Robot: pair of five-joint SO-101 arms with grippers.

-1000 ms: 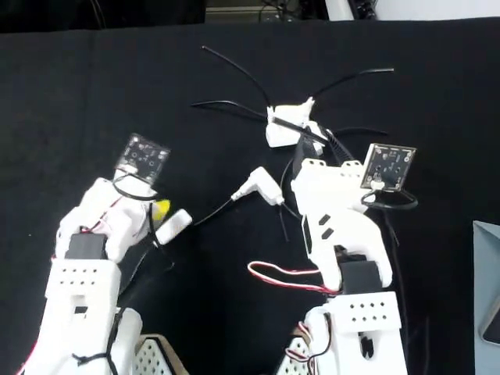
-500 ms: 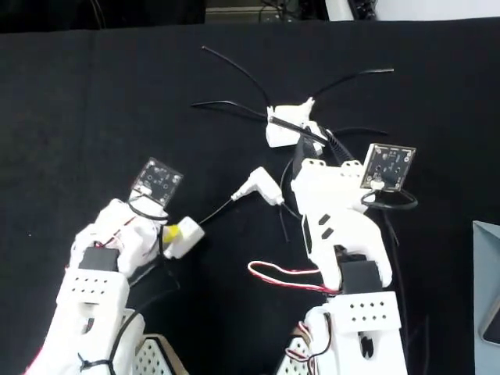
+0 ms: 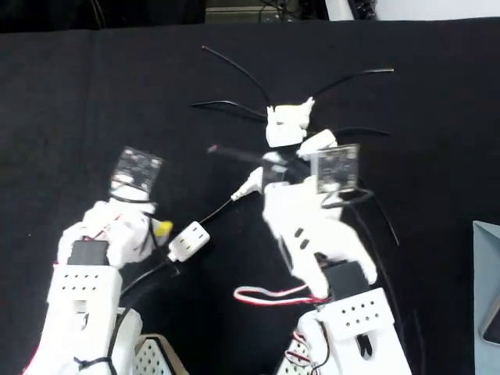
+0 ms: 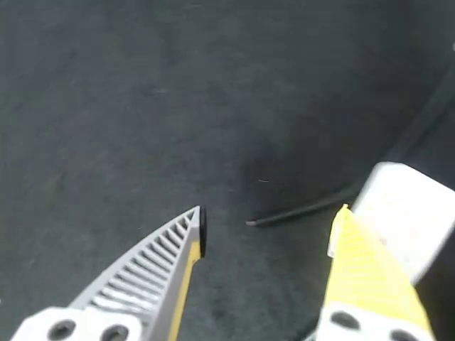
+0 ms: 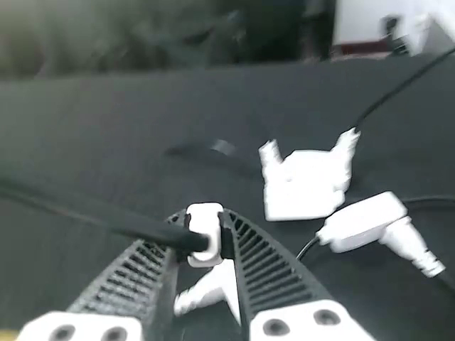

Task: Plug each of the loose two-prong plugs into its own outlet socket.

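Note:
My right gripper [image 5: 206, 238] is shut on a small white two-prong plug [image 5: 205, 229] whose black cable [image 5: 85, 213] trails off to one side. Beyond it lie a white outlet socket block [image 5: 306, 181] and a second white plug [image 5: 370, 224]. In the high view this gripper [image 3: 273, 162] hangs just in front of that block [image 3: 285, 125], with another plug [image 3: 250, 186] under it. My left gripper [image 4: 270, 220] is open above the black cloth, a white socket block [image 4: 405, 213] right beside its yellow finger [image 4: 355, 256]. That block [image 3: 187, 241] lies just right of the left gripper [image 3: 160, 228].
Thin black cables [image 3: 234, 70] fan out from the far block across the black cloth [image 3: 94, 101]. A red-and-white servo lead [image 3: 269, 294] loops in front of the right arm's base. A grey-blue object [image 3: 488, 289] sits at the right edge.
The right arm swung left with a cabled plug held up in front of the far block. The left gripper drew back to the left, leaving the near white block on the cloth.

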